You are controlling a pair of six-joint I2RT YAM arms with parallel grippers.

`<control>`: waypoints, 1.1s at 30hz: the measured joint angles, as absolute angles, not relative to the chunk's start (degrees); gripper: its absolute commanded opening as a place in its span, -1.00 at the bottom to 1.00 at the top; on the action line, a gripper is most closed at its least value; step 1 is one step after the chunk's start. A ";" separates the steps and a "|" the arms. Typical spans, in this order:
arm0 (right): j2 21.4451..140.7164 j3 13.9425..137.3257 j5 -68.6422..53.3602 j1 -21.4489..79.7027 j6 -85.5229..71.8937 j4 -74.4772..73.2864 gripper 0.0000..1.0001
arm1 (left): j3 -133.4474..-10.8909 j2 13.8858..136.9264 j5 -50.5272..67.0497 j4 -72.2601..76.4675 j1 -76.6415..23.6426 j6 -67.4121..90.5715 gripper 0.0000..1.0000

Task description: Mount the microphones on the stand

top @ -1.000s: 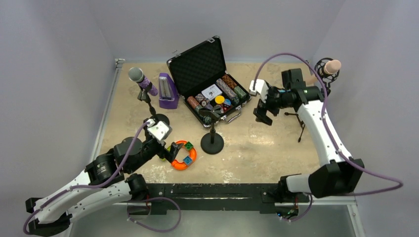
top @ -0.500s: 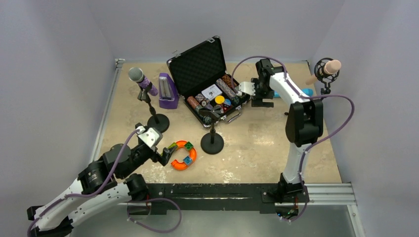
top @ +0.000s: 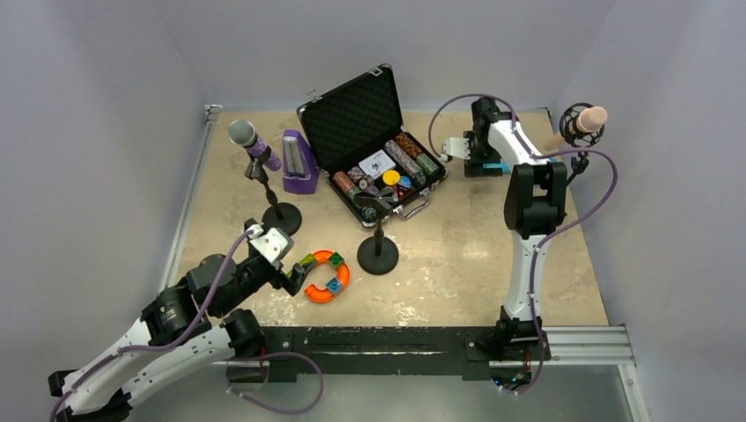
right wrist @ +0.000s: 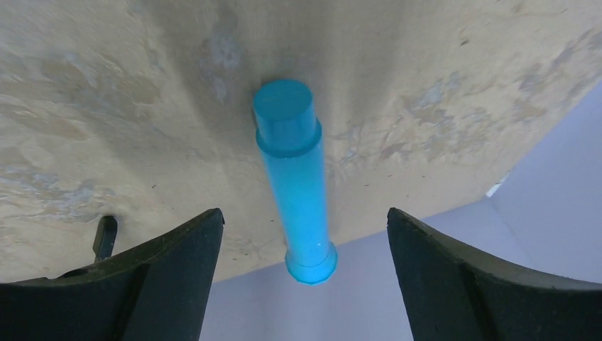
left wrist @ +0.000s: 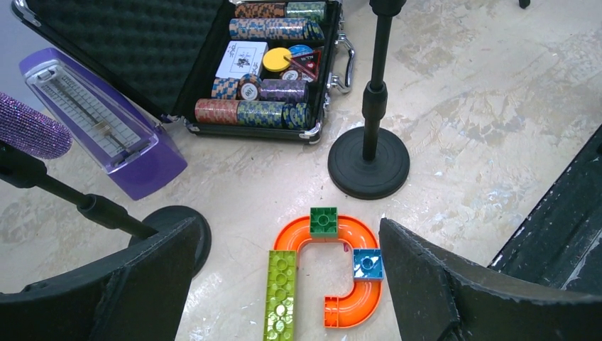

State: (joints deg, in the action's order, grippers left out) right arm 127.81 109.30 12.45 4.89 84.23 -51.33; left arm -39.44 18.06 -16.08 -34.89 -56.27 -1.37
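Bright cyan-blue stick microphone [right wrist: 294, 177] lies flat on the beige tabletop [right wrist: 106, 85] near its edge, untouched between our right gripper's [right wrist: 304, 231] spread jaws. We should centre on the barrel, descend, then close. Left gripper [left wrist: 287, 231] hangs wide apart, holding nothing.

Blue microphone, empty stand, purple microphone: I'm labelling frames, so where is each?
Blue microphone [right wrist: 297, 185]: right wrist view, mid-barrel.
Empty stand [left wrist: 374, 99]: left wrist view, collar on pole.
Purple microphone [top: 260, 151]: top external view, glittery handle.
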 measured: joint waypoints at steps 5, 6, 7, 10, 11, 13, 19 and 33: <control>130.78 110.00 12.19 1.45 84.71 -51.51 0.70 | -39.44 18.37 -15.55 -34.87 -55.53 -1.78 0.99; 131.41 110.41 12.05 0.95 84.79 -51.53 0.69 | -39.42 18.50 -15.40 -34.85 -55.46 -1.87 0.99; 132.07 110.91 11.86 0.60 84.95 -51.55 0.68 | -39.40 18.63 -15.29 -34.85 -55.33 -2.17 0.99; 133.67 112.36 10.63 0.25 85.38 -51.79 0.63 | -39.22 18.74 -14.92 -34.83 -55.09 -2.61 0.99; 134.10 112.92 10.20 0.27 85.62 -51.83 0.60 | -39.11 18.74 -14.79 -34.85 -54.96 -2.68 0.99; 135.00 114.08 9.23 0.32 86.11 -51.92 0.54 | -38.87 18.74 -14.44 -34.85 -54.74 -2.70 0.99; 135.81 115.07 7.66 0.32 87.64 -53.17 0.21 | -38.65 18.74 -13.69 -34.83 -54.39 -2.74 0.99; 135.83 115.94 4.91 0.32 88.44 -55.66 -0.85 | -38.65 18.74 -13.15 -34.85 -54.00 -2.85 0.99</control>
